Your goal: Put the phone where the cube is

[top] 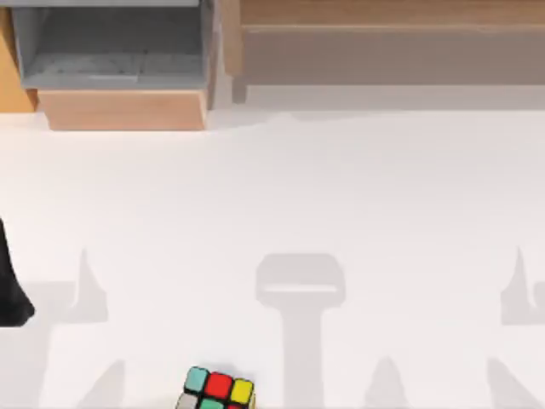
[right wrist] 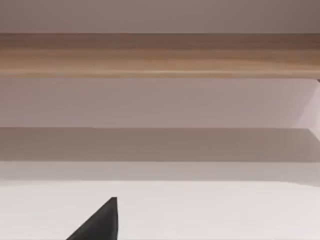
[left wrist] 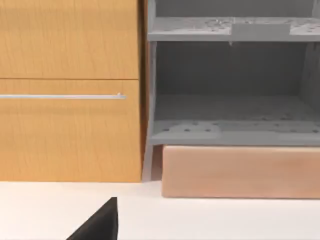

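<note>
1. Top view: cube at near edge of table, a bit left of centre, upright on one face. Teal, red, yellow stickers on top; lower part cut off by the view's bottom edge.
2. Phone: location unknown, so nothing to say re its long axis or which way it lies. Probably must be found before anything else.
3. Dark shape at far left edge of top view, prob. part of left arm, well apart from cube. Cube on left half of table, so judged nearer the left arm than the right.
4. Left gripper: just a black wedge low in left wrist view, over bare table, aimed at wood cabinet and grey shelf unit at the back. Spread or pressed together: can't tell. Nothing seen held.
5. Right gripper: same black wedge in right wrist view, facing long wood shelf at back right. State likewise can't be told. Looks parked.
6. Cube square all round, so no long axis to line up with; any approach angle should do if it needs clearing from its spot.
7. Hard to read: grey shadows on table hint at arms overhead; exact poses not clear. Shelf unit interior dim.
</note>
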{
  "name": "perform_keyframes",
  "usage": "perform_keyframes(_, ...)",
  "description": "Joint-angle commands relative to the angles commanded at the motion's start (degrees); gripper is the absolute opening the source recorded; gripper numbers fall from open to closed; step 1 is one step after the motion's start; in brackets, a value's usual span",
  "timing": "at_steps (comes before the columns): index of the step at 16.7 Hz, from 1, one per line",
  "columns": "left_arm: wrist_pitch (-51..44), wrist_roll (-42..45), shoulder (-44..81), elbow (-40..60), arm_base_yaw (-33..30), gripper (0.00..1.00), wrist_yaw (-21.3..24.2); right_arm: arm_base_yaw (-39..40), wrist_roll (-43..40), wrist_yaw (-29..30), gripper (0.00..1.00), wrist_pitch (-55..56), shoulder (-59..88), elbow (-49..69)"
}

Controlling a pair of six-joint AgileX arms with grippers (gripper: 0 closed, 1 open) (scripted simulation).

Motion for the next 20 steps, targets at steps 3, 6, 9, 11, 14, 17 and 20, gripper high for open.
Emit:
perform_keyframes(3, 0.0, 0.0, 0.0, 0.0, 0.0, 1.0, 0.0, -0.7, -0.6, 0.0, 1.0, -0.7, 0.7, 0.7)
perform_keyframes(6, 0.0, 0.0, 0.0, 0.0, 0.0, 1.0, 0.0, -4.7, -4.2, 0.0, 1.0, -5.6, 6.3, 5.1)
perform_keyframes(9, 0.0, 0.0, 0.0, 0.0, 0.0, 1.0, 0.0, -10.4, -9.3, 0.0, 1.0, -13.5, 17.3, 11.6)
perform_keyframes(11, 0.0, 0.0, 0.0, 0.0, 0.0, 1.0, 0.0, -14.4, -12.9, 0.0, 1.0, -19.3, 27.5, 16.2)
perform_keyframes(14, 0.0, 0.0, 0.0, 0.0, 0.0, 1.0, 0.0, -20.4, -18.0, 0.0, 1.0, -28.0, 45.3, 23.1)
perform_keyframes(17, 0.0, 0.0, 0.0, 0.0, 0.0, 1.0, 0.0, -26.0, -22.9, 0.1, 1.0, -36.2, 61.6, 29.5)
perform_keyframes(20, 0.0, 0.0, 0.0, 0.0, 0.0, 1.0, 0.0, -31.2, -27.4, 0.1, 1.0, -43.2, 73.3, 35.2)
